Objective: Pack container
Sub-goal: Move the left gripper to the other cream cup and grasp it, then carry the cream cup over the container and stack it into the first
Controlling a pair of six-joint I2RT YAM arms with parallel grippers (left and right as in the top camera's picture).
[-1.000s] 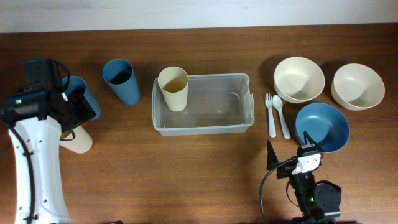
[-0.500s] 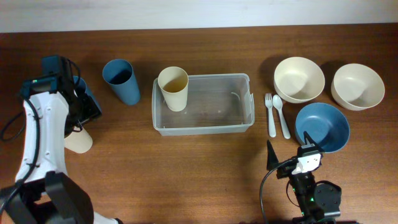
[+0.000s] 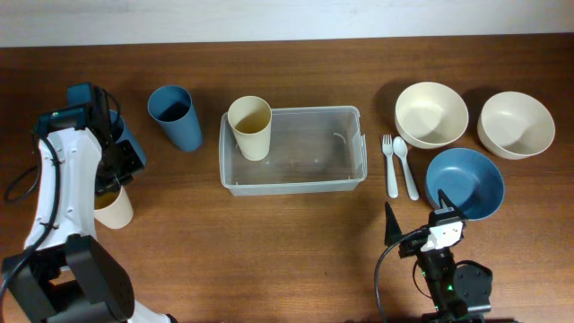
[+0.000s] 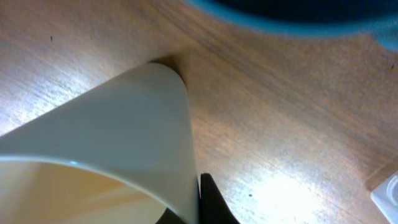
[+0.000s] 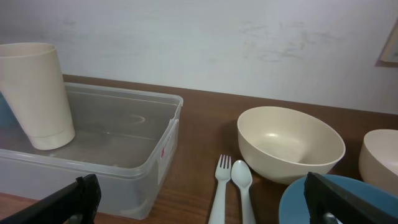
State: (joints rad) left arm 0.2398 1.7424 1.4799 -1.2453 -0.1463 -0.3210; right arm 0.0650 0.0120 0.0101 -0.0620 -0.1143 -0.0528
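The clear container [image 3: 360, 144] sits mid-table with a cream cup [image 3: 249, 126] standing in its left end; the right wrist view shows the container [image 5: 158, 152] and that cup [image 5: 36, 93] too. At the far left a second cream cup [image 3: 113, 209] stands on the wood. My left gripper [image 3: 111, 187] is shut on its rim. In the left wrist view that cup's wall [image 4: 124, 137] fills the lower left of the frame, pinched between the black fingers [image 4: 209, 200]. My right gripper [image 3: 420, 230] rests open and holds nothing near the front edge, short of the fork [image 5: 219, 186] and spoon [image 5: 242, 186].
A blue cup [image 3: 176, 117] stands left of the container, and another blue cup [image 3: 128, 144] lies partly under my left arm. Right of the container are a white fork [image 3: 389, 166], a spoon [image 3: 405, 166], two cream bowls [image 3: 431, 114] [image 3: 516, 124] and a blue bowl [image 3: 465, 183].
My left arm came down over the standing cream cup and its jaws closed on the rim. The right arm has not moved.
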